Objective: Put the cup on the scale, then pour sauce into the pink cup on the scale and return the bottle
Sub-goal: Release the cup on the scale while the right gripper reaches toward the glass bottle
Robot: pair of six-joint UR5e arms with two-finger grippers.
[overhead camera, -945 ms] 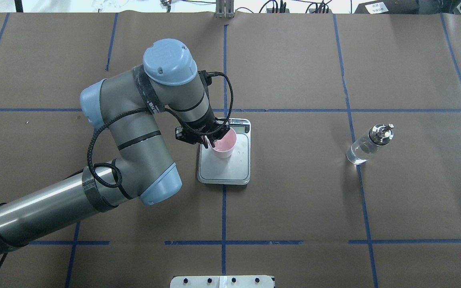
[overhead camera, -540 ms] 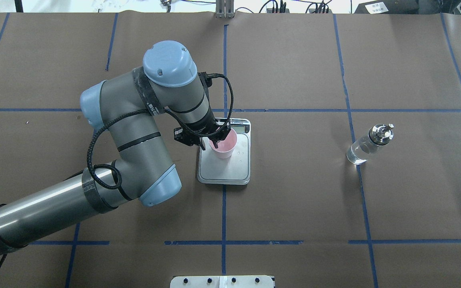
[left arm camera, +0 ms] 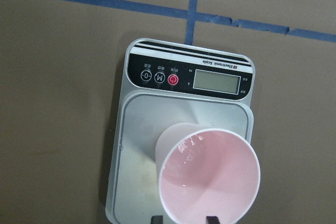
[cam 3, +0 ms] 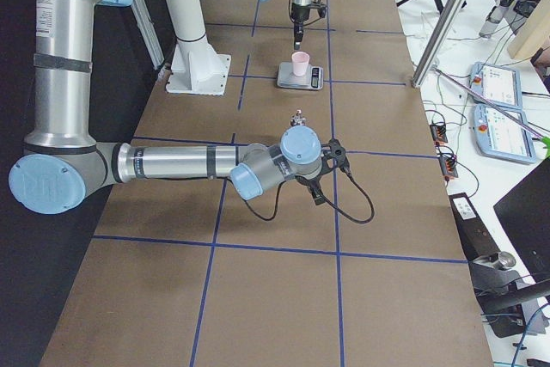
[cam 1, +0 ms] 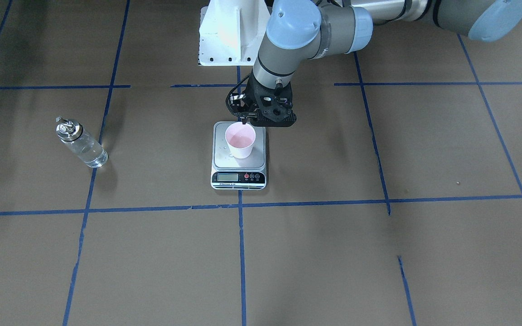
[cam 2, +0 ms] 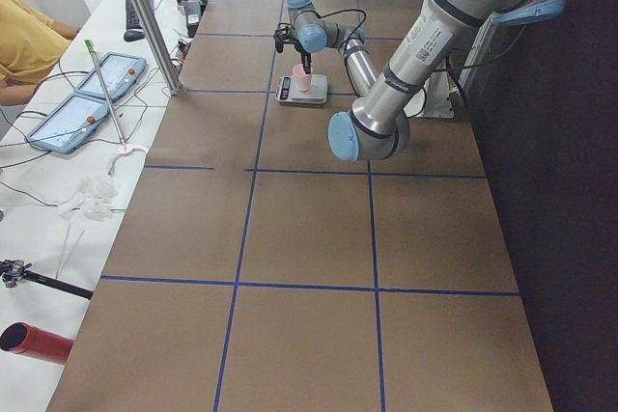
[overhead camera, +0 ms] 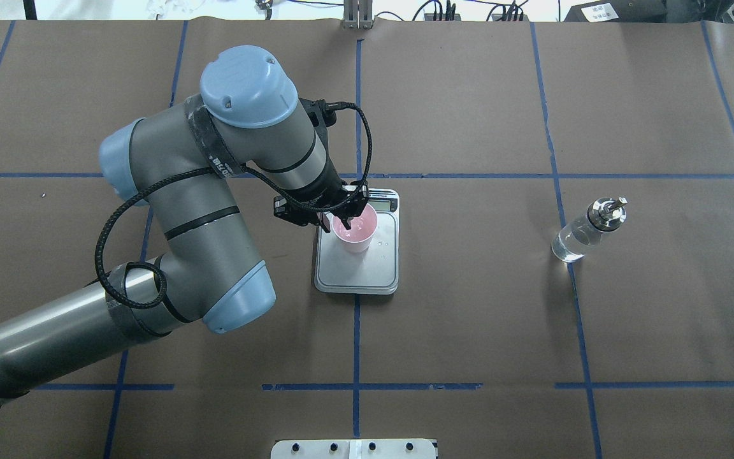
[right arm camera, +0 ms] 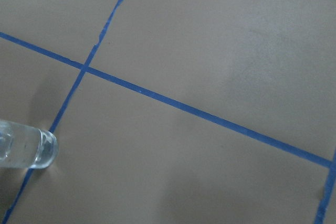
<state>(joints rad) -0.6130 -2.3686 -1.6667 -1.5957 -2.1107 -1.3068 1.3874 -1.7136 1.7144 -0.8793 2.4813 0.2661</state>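
The cup (left arm camera: 209, 177) stands upright on the scale (left arm camera: 142, 129), within the platform. Its pink inside shows wet glints, but the amount cannot be judged. The bottle (overhead camera: 587, 231) stands upright on a tape line (overhead camera: 580, 331), well to the right, and holds clear sauce (overhead camera: 568, 245).

The scale's black strip reads "Electronic Scale". Its buttons are marked "-0-" and "M".

The left gripper (overhead camera: 337, 223) points down just above the cup's rim. Its fingertips (left arm camera: 211, 219) are narrowly parted and hold nothing. The right gripper (cam 3: 318, 191) is well above the table near the bottle, and the spread of its fingers cannot be told.
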